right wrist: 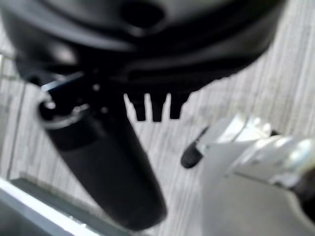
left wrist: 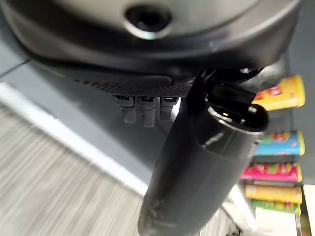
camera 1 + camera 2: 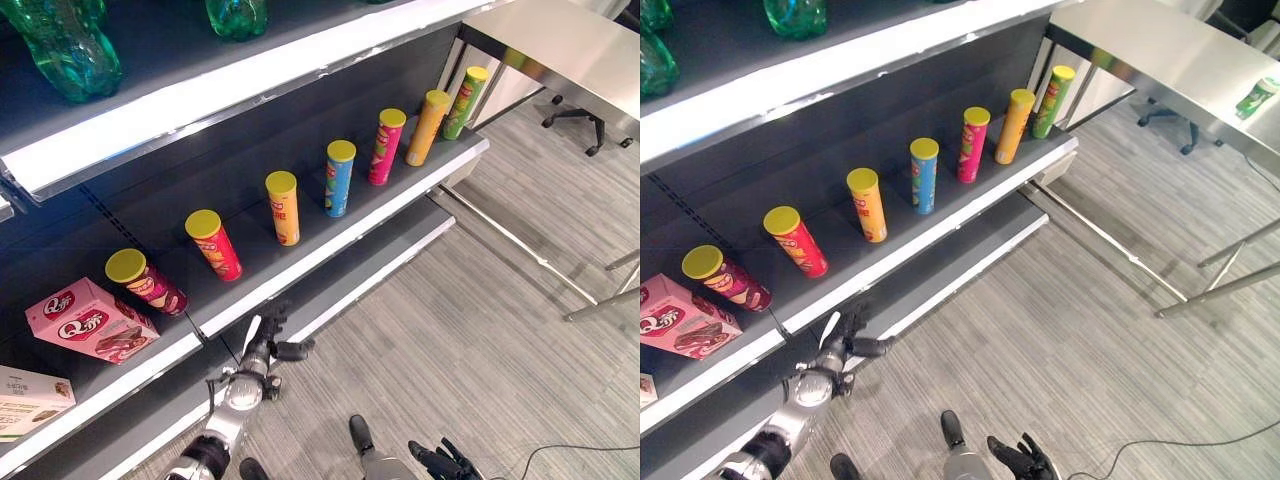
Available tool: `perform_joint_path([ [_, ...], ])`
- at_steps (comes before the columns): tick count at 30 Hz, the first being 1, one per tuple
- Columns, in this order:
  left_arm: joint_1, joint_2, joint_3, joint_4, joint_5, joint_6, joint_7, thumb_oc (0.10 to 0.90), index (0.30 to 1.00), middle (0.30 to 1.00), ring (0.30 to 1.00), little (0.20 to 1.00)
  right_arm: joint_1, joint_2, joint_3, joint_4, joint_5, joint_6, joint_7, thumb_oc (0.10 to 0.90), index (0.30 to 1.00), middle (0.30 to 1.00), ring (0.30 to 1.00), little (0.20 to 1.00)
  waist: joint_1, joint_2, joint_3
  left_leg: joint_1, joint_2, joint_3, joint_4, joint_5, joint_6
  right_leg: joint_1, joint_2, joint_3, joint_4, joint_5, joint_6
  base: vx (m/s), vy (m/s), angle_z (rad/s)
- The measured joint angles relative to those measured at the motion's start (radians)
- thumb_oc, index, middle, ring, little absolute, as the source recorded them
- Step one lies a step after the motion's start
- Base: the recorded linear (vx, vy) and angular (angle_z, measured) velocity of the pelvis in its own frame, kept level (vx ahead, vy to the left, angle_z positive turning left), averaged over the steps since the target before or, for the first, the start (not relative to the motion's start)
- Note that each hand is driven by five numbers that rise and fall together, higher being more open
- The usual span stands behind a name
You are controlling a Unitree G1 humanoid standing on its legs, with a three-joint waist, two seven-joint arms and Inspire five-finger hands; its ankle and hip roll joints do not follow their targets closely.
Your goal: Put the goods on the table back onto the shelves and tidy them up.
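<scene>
The left hand [image 3: 268, 345] sits low in the left eye view, near the bottom middle, just in front of the white edge of the shelf [image 3: 330, 247]. Its fingers [image 2: 142, 107] look fairly straight and hold nothing. The right hand [image 3: 1021, 460] shows at the very bottom of the right eye view, over the striped floor [image 3: 470, 330]. Its fingers are spread loosely and empty too.

Seven chip cans stand in a row on the shelf, from the dark red can [image 3: 145, 281] at the lower left up to the green can [image 3: 464, 102] at the upper right.

The thing left to fetch looks like a small green can [image 3: 1257, 97] lying on the table [image 3: 1160, 55], at the far upper right of the right eye view. It is well apart from both hands. The right hand is on the nearer side, so it seems the better one to reach.
</scene>
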Motion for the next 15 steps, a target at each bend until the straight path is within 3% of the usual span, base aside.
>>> perform_joint_path([
  [3, 0.102, 0.018, 0.005, -0.105, -0.027, -0.002, -0.031, 0.8, 0.9, 0.9, 0.9, 0.9, -0.01, 0.003, -0.043, 0.042, 0.007, -0.001, -0.008, 0.8, 0.9, 0.9, 0.9, 0.9, 0.025, 0.012, 0.0, 0.011, 0.0, -0.01, 0.0, 0.0, 0.0, 0.018, -0.001, -0.01, -0.001, -0.005, -0.004, -0.03, -0.018, 0.14],
  [6, 0.151, 0.019, 0.005, -0.08, -0.035, -0.012, -0.049, 0.8, 0.9, 0.9, 0.9, 0.9, -0.013, -0.002, -0.069, 0.097, 0.028, 0.002, -0.01, 0.8, 0.9, 0.9, 0.9, 0.9, 0.061, 0.044, -0.011, 0.016, -0.001, -0.044, 0.0, 0.002, 0.003, 0.042, -0.002, -0.041, -0.001, -0.018, -0.002, -0.03, -0.02, 0.35],
  [7, 0.157, 0.006, 0.006, 0.009, -0.037, -0.017, -0.054, 0.8, 0.9, 0.9, 0.9, 0.9, -0.024, -0.007, -0.07, 0.134, 0.034, 0.004, -0.011, 0.8, 0.9, 0.9, 0.9, 0.9, 0.08, 0.063, -0.023, 0.016, -0.001, -0.062, 0.0, 0.003, 0.004, 0.057, -0.002, -0.054, 0.0, -0.023, -0.001, -0.05, -0.025, 0.28],
  [9, 0.165, -0.021, 0.003, 0.13, -0.037, -0.031, -0.059, 0.8, 0.9, 0.9, 0.9, 0.9, -0.033, -0.007, -0.068, 0.137, 0.048, 0.007, -0.019, 0.8, 0.9, 0.9, 0.9, 0.9, 0.095, 0.076, -0.031, 0.017, -0.002, -0.076, 0.0, 0.007, 0.004, 0.066, -0.002, -0.065, 0.0, -0.024, 0.0, -0.02, -0.007, 0.23],
  [12, 0.132, -0.08, -0.001, 0.391, -0.005, -0.013, -0.072, 0.8, 0.9, 0.9, 0.9, 0.9, -0.046, -0.007, -0.061, 0.167, 0.056, 0.012, -0.015, 0.8, 0.9, 0.9, 0.9, 0.9, 0.094, 0.078, -0.043, 0.027, -0.002, -0.094, 0.0, 0.009, 0.005, 0.087, -0.003, -0.086, 0.0, -0.034, -0.005, -0.02, 0.004, 0.21],
  [13, 0.138, -0.11, -0.001, 0.531, 0.026, 0.021, -0.075, 0.8, 0.9, 0.9, 0.9, 0.9, -0.048, -0.007, -0.059, 0.17, 0.056, 0.02, -0.015, 0.8, 0.9, 0.9, 0.9, 0.9, 0.093, 0.076, -0.053, 0.031, 0.001, -0.1, 0.0, 0.004, 0.01, 0.091, -0.001, -0.093, 0.0, -0.038, -0.008, -0.03, 0.0, 0.18],
  [15, 0.128, -0.135, 0.07, 0.601, 0.02, 0.036, -0.094, 0.8, 0.9, 0.9, 0.9, 0.9, -0.047, -0.012, -0.059, 0.174, 0.056, 0.024, -0.016, 0.8, 0.9, 0.9, 0.9, 0.9, 0.1, 0.077, -0.058, 0.016, 0.002, -0.123, 0.0, 0.002, 0.014, 0.09, 0.002, -0.11, 0.0, -0.038, -0.01, -0.05, -0.011, 0.24],
])
